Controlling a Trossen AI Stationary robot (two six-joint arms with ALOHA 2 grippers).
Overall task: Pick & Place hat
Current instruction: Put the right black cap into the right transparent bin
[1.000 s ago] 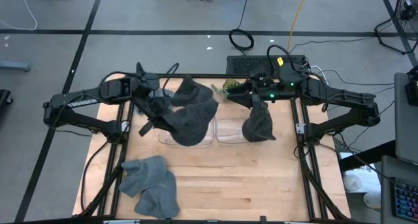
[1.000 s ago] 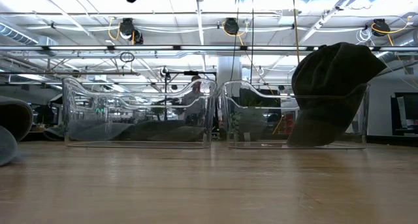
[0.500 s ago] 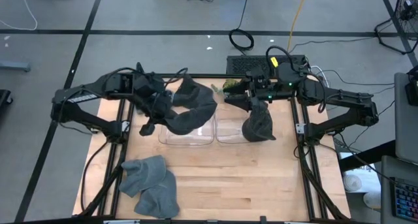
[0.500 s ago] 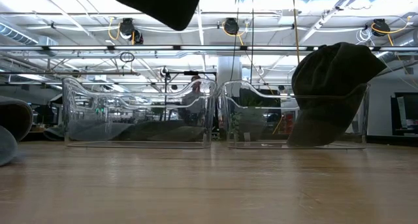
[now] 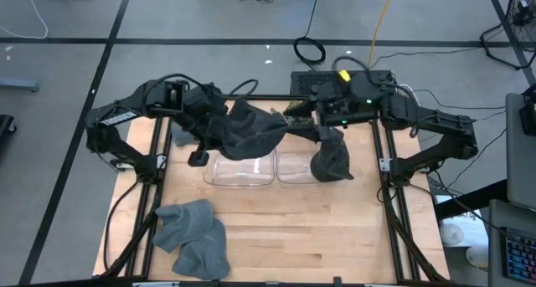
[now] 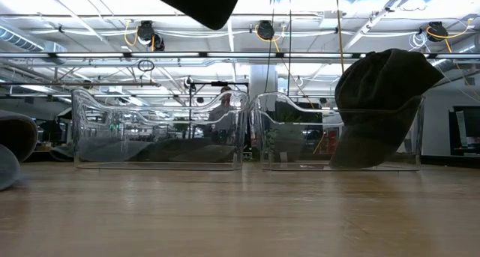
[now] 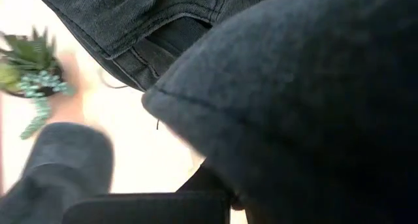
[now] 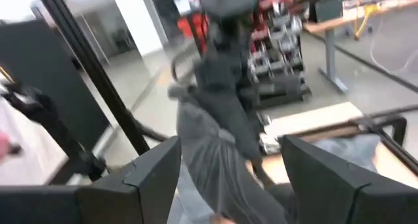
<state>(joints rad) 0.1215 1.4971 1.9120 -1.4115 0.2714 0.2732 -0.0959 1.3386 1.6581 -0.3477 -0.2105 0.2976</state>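
Presently: two clear bins (image 5: 241, 168), several dark hats. Left gripper (image 5: 219, 125), jaws clamped on one hat (image 5: 247, 132), has carried it farther back; right gripper (image 5: 322, 125), jaws now spread, is clear of the hat (image 5: 331, 159) draped on the right bin.

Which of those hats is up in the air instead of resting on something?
The dark hat hanging from the left end effector above the left clear bin. Another dark hat sits in the right bin; the grey ones lie on the table.

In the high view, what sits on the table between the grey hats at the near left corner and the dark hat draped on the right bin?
Only bare wood and the empty left clear bin lie between the grey hats and the draped dark hat, seen in the high view.
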